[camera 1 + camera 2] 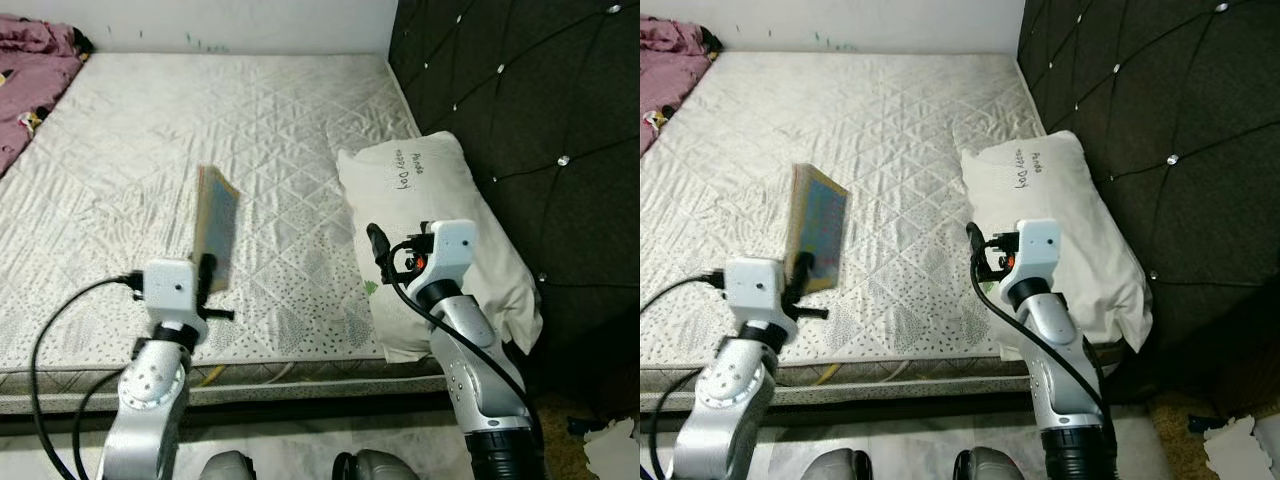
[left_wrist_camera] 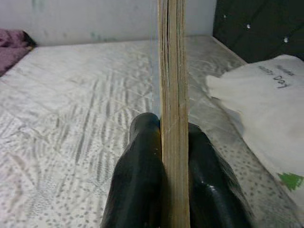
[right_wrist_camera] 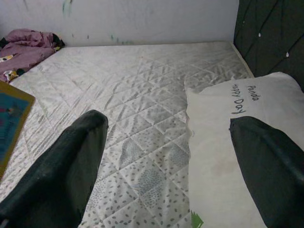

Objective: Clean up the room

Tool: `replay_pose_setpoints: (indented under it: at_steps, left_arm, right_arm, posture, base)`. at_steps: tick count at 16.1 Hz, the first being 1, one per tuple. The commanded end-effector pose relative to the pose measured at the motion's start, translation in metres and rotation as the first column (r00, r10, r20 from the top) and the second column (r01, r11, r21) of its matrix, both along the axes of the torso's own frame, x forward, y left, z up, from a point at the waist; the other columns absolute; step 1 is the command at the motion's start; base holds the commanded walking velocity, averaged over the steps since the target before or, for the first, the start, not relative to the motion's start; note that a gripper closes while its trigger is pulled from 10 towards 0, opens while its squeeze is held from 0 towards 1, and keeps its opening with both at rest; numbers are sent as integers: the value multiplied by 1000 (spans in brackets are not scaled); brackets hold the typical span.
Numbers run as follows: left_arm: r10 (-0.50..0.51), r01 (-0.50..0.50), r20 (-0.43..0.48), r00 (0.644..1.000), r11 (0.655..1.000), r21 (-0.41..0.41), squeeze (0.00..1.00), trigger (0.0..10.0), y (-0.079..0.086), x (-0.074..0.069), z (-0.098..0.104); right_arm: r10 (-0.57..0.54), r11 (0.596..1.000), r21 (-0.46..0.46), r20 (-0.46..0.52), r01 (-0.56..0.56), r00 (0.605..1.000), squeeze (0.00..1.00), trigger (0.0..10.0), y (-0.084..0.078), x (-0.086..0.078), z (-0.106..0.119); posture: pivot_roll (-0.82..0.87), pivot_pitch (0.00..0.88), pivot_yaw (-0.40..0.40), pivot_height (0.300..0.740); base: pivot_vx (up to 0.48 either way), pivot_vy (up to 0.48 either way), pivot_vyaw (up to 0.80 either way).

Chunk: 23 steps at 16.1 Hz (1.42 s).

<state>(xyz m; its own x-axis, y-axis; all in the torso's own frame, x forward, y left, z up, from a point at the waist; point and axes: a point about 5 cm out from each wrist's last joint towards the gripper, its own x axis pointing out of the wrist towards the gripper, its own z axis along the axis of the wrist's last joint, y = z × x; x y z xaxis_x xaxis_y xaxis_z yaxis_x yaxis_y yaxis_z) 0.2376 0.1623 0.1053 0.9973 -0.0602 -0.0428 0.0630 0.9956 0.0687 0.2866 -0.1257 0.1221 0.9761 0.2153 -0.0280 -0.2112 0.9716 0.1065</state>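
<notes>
A thin book with a blue cover stands upright on edge above the near part of the bare mattress. My left gripper is shut on its lower edge; the left wrist view has the book's page edge clamped between both black fingers. My right gripper hangs open over the near right of the bed, beside the white pillow. In the right wrist view its fingers stand wide apart with nothing between them, and the book's corner is at the edge.
A purple blanket lies bunched at the bed's far left corner. The dark tufted headboard runs along the right side. Crumpled white paper lies on the floor at the lower right. The white wall borders the bed's far side.
</notes>
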Motion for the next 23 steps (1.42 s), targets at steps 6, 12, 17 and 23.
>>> replay_pose_setpoints:
  at_steps: [6, 12, 17, 23]
  left_arm:
    - [62, -60, 81, 995, 998, -28, 0, 10000, 5, 5, 17]
    - [112, -106, 103, 988, 992, -64, 0, 10000, 2, 16, 24]
    - [154, -142, 114, 981, 984, -110, 0, 10000, 1, 23, 27]
    - [161, -146, 103, 982, 979, -140, 0, 10000, 6, 34, 23]
  right_arm:
    - [2, 1000, 8, -1, -2, 1000, 0, 10000, 0, -2, 3]
    - [2, 1000, 7, 1, -2, 1000, 0, 10000, 0, 2, 3]
    - [1, 1000, 0, 1, -1, 1000, 0, 10000, -1, 6, 2]
    - [4, 1000, -27, 21, -4, 1000, 0, 10000, -1, 9, 1]
  posture:
    - [-74, 107, -21, 714]
    - [-83, 97, -23, 669]
    - [-134, 86, -35, 669]
    - [-174, 87, -32, 669]
  base:
    - [0, 0, 0]
    - [0, 0, 0]
    - [0, 0, 0]
    - [0, 0, 0]
